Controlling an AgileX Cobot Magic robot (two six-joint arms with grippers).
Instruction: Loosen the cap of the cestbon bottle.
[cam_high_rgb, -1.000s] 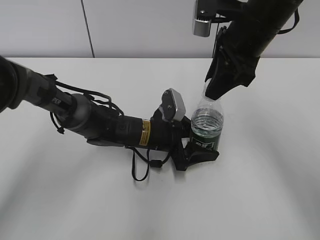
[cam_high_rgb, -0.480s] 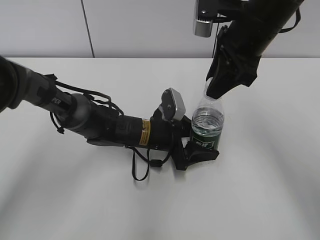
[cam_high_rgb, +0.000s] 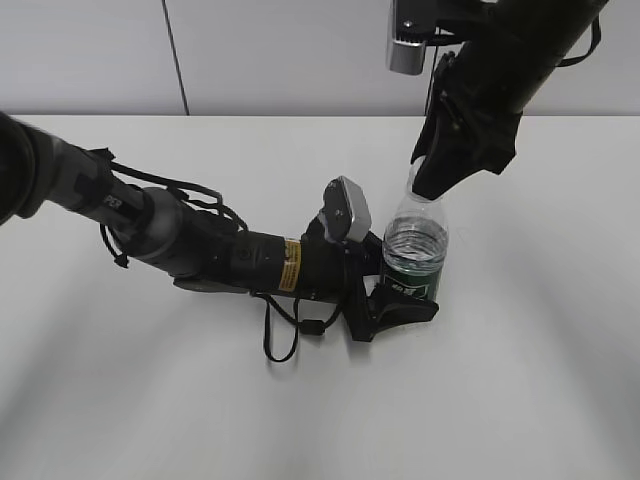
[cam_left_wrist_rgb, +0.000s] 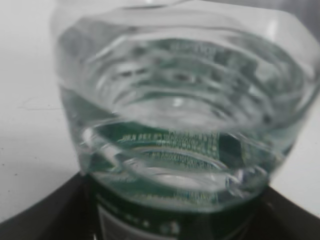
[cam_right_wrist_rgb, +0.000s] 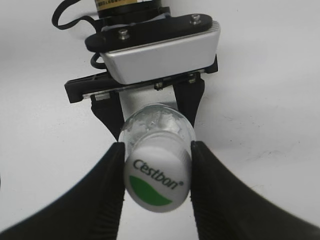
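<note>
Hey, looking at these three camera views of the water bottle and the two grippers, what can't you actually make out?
- Small white screw cap: hidden in the exterior view behind the right gripper.
- Clear plastic bottle with dark green label: its base is hidden by the left gripper; in the left wrist view it is blurred, the label print unreadable.
- Whether the cap has turned: no view shows.
- Right arm: cut off by the exterior view's top edge.
</note>
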